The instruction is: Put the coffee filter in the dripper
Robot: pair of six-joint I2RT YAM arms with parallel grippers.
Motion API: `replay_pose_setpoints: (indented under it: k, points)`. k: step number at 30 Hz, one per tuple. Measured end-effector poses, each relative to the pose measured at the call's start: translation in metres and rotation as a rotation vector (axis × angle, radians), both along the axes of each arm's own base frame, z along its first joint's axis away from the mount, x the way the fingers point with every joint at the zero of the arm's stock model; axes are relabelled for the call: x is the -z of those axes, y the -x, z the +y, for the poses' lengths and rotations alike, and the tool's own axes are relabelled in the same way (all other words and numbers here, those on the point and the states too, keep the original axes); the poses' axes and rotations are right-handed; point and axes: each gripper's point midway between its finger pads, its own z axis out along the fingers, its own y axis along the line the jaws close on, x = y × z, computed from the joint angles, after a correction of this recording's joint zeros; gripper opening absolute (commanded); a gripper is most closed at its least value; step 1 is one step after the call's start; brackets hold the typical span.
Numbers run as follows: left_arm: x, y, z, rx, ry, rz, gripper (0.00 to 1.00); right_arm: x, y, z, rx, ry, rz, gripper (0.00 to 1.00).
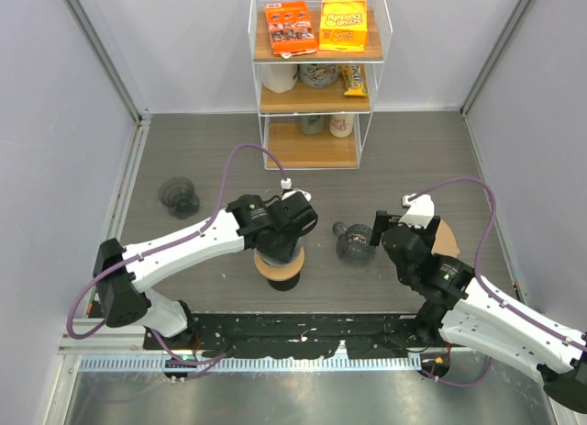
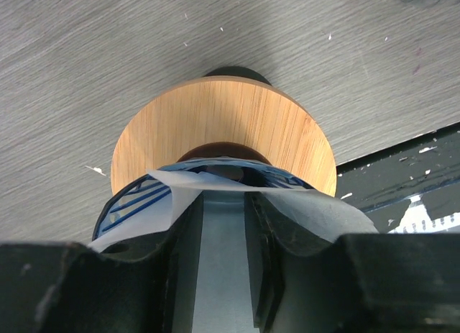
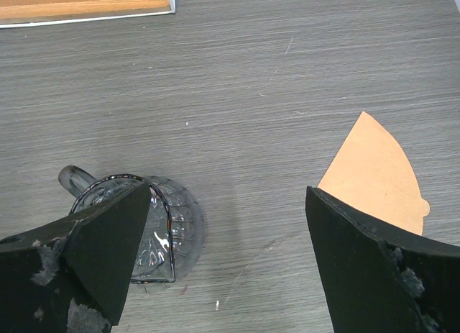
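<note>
The dripper stands on a round wooden base at the table's near middle. Its blue-lined glass cone shows just above the base. My left gripper points straight down over it. Its jaws stand a narrow gap apart, with the white paper coffee filter between them. The filter spreads out left and right past the fingertips, over the cone's mouth. My right gripper is open and empty, well above bare table.
A clear glass piece with a handle sits by my right gripper's left finger. A brown paper filter lies flat by its right finger. A dark glass piece sits far left. A wire shelf with snacks stands at the back.
</note>
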Motion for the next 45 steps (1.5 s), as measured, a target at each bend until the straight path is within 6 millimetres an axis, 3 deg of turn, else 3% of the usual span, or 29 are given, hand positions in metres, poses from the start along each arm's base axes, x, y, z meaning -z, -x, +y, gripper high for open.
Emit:
replay_pose_setpoints:
  k: [14,31,45]
  points:
    - [0.0,0.002,0.001,0.004,-0.002,0.005,0.34,0.002,0.0,0.0,0.0,0.003,0.003,0.96]
    - [-0.014,0.002,0.001,0.008,0.038,-0.019,0.27,0.002,0.0,0.0,0.0,0.003,0.003,0.95]
    - [-0.056,0.005,0.003,0.039,0.173,-0.089,0.36,0.002,0.0,0.0,-0.001,0.003,0.003,0.95]
